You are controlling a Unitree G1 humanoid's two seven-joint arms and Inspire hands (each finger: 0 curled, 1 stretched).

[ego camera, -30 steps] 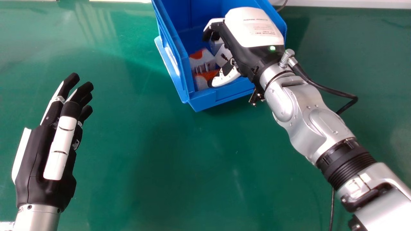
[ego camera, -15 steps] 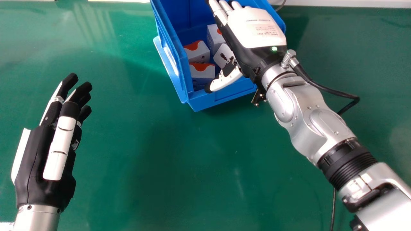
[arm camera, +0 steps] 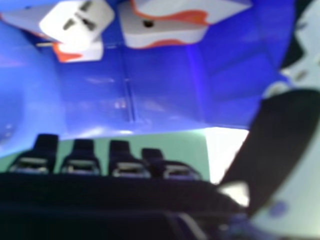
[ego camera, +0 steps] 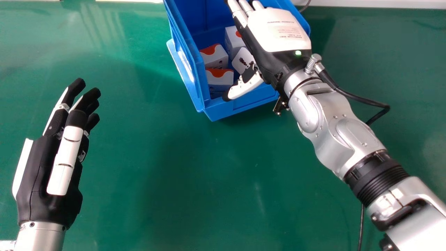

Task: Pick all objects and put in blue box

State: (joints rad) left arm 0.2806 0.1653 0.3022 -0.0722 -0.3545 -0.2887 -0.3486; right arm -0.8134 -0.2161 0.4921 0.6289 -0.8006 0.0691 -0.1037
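A right hand [ego camera: 275, 31], fingers [ego camera: 240, 15] wide and empty, hung over the blue box [ego camera: 223, 109] near the bench's [ego camera: 156, 150] far edge, cartons [ego camera: 221, 78] lying lower, left of its palm, as the left hand [ego camera: 48, 167] waited apart.

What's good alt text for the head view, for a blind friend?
A robot's open right hand hovers over a blue box holding white cartons, some with orange patches. Its open left hand is at the left, over a green table.
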